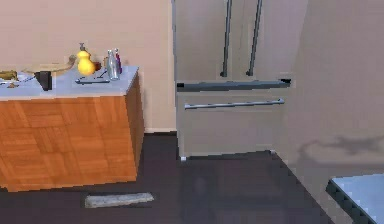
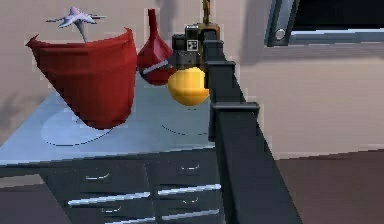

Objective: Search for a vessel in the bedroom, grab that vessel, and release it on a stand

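In the arm side view the dark arm bar [image 2: 235, 140] rises to my gripper [image 2: 172, 70]. A rounded yellow-orange vessel [image 2: 188, 86] hangs at its far end, a little above the grey top of a drawer stand [image 2: 45, 135], with a round shadow under it. I hold that vessel. To its left on the stand is a big red pot [image 2: 90, 75] with a pale star-shaped plant. A slim-necked red vase [image 2: 155, 50] stands behind the gripper.
The forward view has a wooden counter [image 1: 70, 130] at left carrying a yellow item [image 1: 85, 65], bottles [image 1: 112, 66] and a dark cup [image 1: 43, 80]. A steel fridge [image 1: 230, 80] stands ahead. A grey flat piece [image 1: 120, 200] lies on the dark floor. A dark-framed panel [image 2: 330, 25] hangs on the wall.
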Controlling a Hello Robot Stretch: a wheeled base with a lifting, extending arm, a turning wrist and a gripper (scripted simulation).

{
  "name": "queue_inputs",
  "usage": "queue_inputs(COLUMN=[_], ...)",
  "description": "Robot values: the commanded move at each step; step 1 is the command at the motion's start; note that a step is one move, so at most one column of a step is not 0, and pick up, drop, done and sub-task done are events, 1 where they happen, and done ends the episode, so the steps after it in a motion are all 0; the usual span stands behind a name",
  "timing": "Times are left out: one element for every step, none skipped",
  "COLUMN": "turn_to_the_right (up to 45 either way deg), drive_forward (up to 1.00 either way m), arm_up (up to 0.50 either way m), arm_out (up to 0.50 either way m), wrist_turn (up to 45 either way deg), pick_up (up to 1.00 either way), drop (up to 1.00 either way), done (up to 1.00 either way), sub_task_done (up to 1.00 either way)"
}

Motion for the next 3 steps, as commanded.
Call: queue_inputs(turn_to_the_right=[0.0,0.0,0.0], drive_forward=[0.0,0.0,0.0], arm_up=[0.0,0.0,0.0], arm_out=[0.0,-0.1,0.0], wrist_turn=[0.0,0.0,0.0], pick_up=[0.0,0.0,0.0], drop=[1.0,0.0,0.0], done=[0.0,0.0,1.0], sub_task_done=[0.0,0.0,0.0])
